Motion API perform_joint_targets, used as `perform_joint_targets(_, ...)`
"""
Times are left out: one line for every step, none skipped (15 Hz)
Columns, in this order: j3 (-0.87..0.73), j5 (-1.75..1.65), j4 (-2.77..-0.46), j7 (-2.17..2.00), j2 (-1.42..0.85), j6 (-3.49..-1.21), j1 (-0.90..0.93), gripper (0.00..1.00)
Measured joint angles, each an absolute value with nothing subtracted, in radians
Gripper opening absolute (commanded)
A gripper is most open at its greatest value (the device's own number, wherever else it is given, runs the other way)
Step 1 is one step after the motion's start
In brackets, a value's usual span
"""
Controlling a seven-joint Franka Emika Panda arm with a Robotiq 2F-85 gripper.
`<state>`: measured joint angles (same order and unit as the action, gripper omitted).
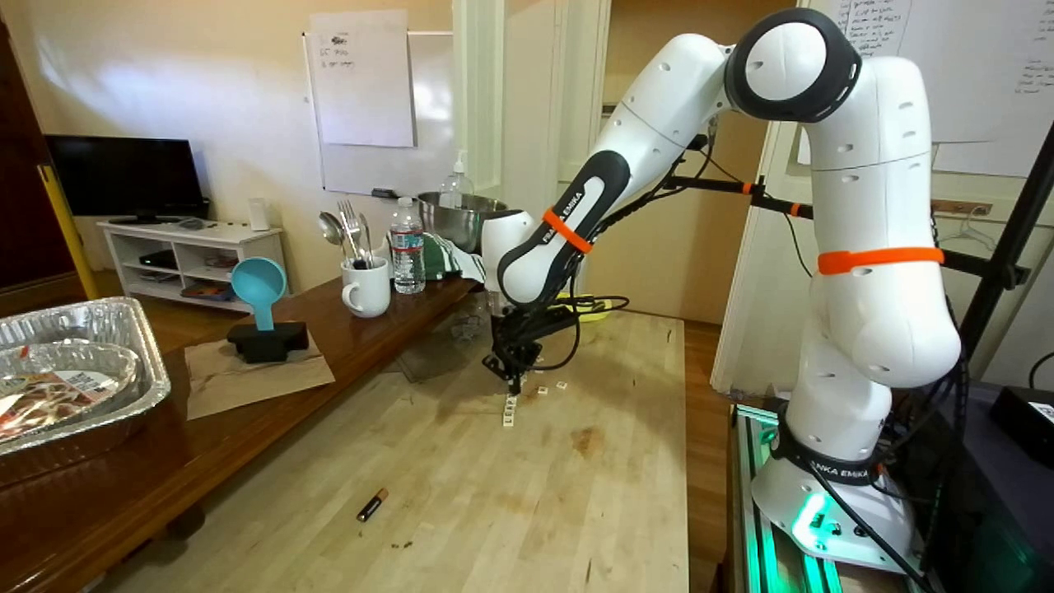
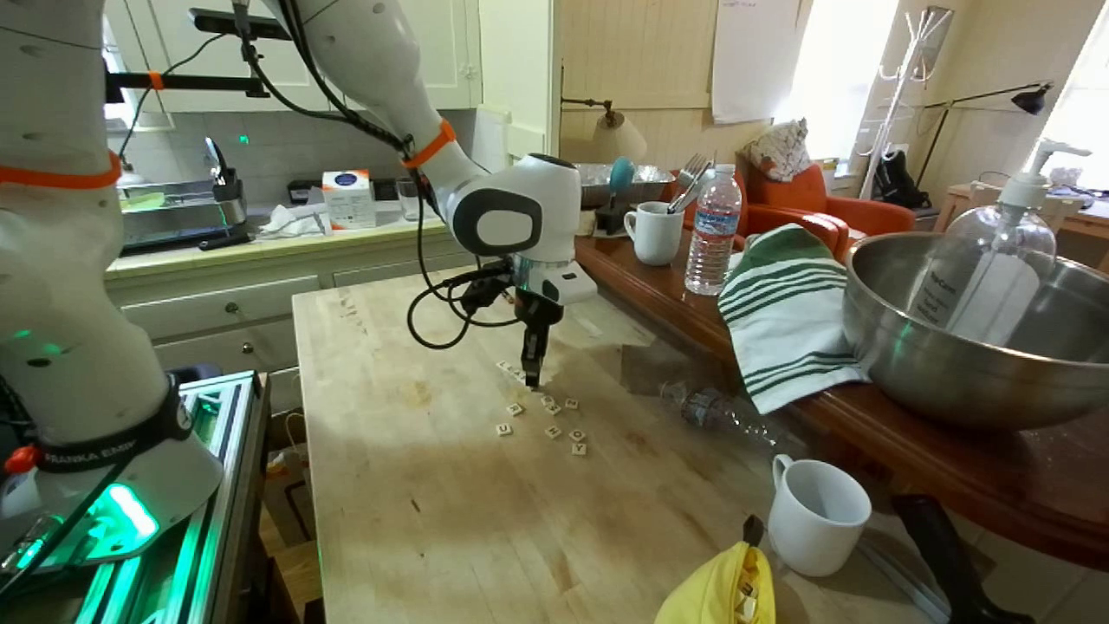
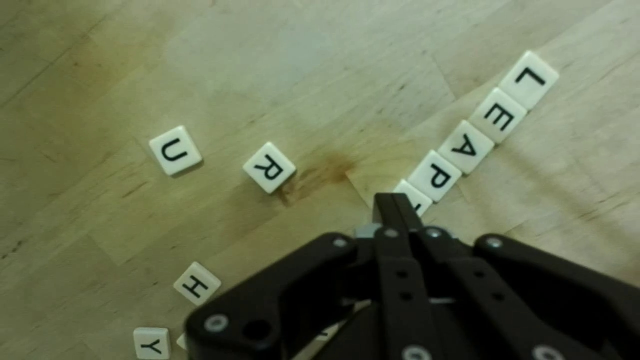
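Observation:
My gripper (image 3: 395, 198) is shut, its black fingertips pressed together with nothing visible between them. It points down at the wooden table in both exterior views. A row of white letter tiles runs diagonally in the wrist view: L (image 3: 530, 80), E (image 3: 499, 116), A (image 3: 466, 147), P (image 3: 435, 176) and a last tile (image 3: 411, 192) partly covered by the fingertips. Whether the fingers touch that tile, I cannot tell. Loose tiles lie off to the left: R (image 3: 269, 168), U (image 3: 175, 150), H (image 3: 197, 283) and Y (image 3: 152, 343). More tiles are partly hidden beneath the gripper.
A battery (image 1: 372, 504) lies on the table. Toward its far end are a yellow pouch (image 2: 723, 589), a white mug (image 2: 819, 517) and a clear plastic bottle (image 2: 706, 407). The raised brown counter (image 1: 321, 329) alongside carries a water bottle (image 1: 408, 247) and a steel bowl (image 2: 979, 373).

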<state>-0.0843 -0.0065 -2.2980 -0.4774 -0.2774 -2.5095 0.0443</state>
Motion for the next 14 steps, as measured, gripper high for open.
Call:
perform_joint_targets(-0.084,-0.003,-2.302,-0.477,-0.272,-2.509,0.044,0.00)
perform_joint_targets(-0.084,-0.002,-2.306,-0.477,-0.267,-2.509,0.044,0.00)
perform_joint_targets(-0.085,-0.002,-2.310,-0.477,-0.260,-2.509,0.044,0.00)
perform_joint_targets(-0.085,-0.002,-2.314,-0.477,-0.254,-2.509,0.044,0.00)
perform_joint_targets(-0.086,-0.004,-2.318,-0.473,-0.248,-2.509,0.044,0.00)
perform_joint_targets(-0.086,-0.006,-2.323,-0.456,-0.242,-2.510,0.043,0.00)
perform_joint_targets(-0.086,-0.010,-2.331,-0.425,-0.234,-2.511,0.041,0.00)
perform_joint_targets(-0.086,-0.017,-2.339,-0.389,-0.226,-2.512,0.038,0.00)
perform_joint_targets(-0.086,-0.025,-2.348,-0.347,-0.219,-2.515,0.034,0.00)
perform_joint_targets(-0.087,-0.035,-2.358,-0.308,-0.211,-2.520,0.030,0.00)
perform_joint_targets(-0.087,-0.049,-2.369,-0.276,-0.205,-2.527,0.026,0.00)
perform_joint_targets(-0.089,-0.064,-2.378,-0.246,-0.200,-2.533,0.022,0.00)
perform_joint_targets(-0.089,-0.078,-2.387,-0.220,-0.197,-2.541,0.018,0.00)
perform_joint_targets(-0.089,-0.091,-2.394,-0.196,-0.196,-2.552,0.014,0.00)
